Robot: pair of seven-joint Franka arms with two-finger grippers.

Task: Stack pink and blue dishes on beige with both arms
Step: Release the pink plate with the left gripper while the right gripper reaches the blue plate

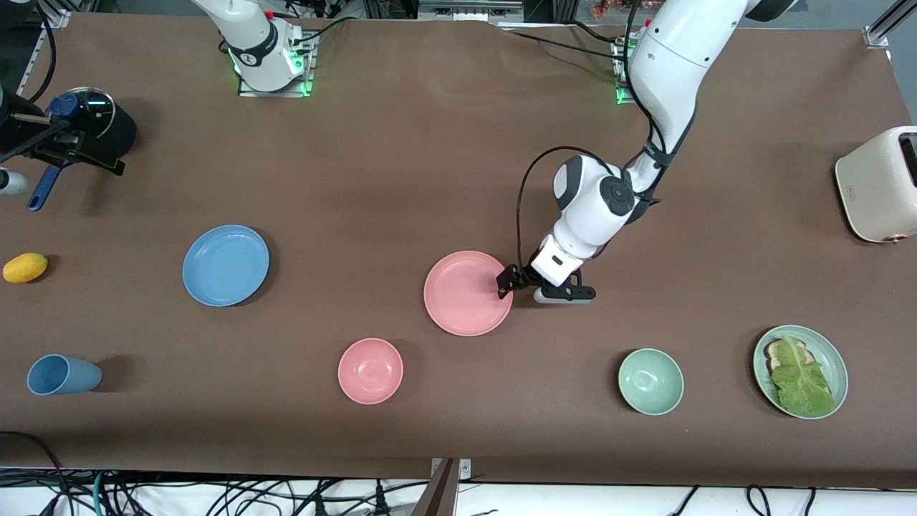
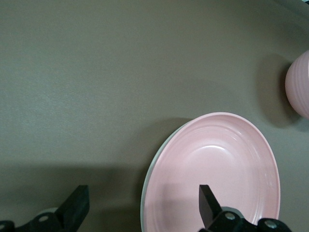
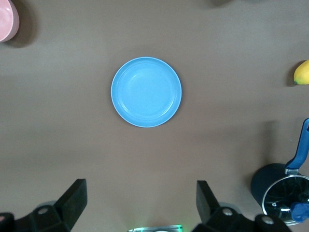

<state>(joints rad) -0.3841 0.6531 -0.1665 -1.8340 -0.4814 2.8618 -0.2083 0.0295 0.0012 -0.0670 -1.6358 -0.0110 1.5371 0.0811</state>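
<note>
The pink plate (image 1: pixel 468 292) lies flat near the table's middle. My left gripper (image 1: pixel 517 281) is low at the plate's rim on the side toward the left arm's end, and it is open. In the left wrist view the left gripper (image 2: pixel 143 193) straddles that rim, one finger over the pink plate (image 2: pixel 227 164) and one over bare table. The blue plate (image 1: pixel 226 265) lies toward the right arm's end. High over the table my right gripper (image 3: pixel 141 186) hangs open and empty, with the blue plate (image 3: pixel 146 92) below it; it is at the left edge of the front view. No beige plate shows.
A pink bowl (image 1: pixel 370 370), a green bowl (image 1: pixel 650 381) and a green plate with lettuce (image 1: pixel 800 370) sit nearer the front camera. A blue cup (image 1: pixel 63 374), a yellow fruit (image 1: pixel 25 267) and a dark pot (image 1: pixel 86 129) are at the right arm's end. A toaster (image 1: pixel 877 183) stands at the left arm's end.
</note>
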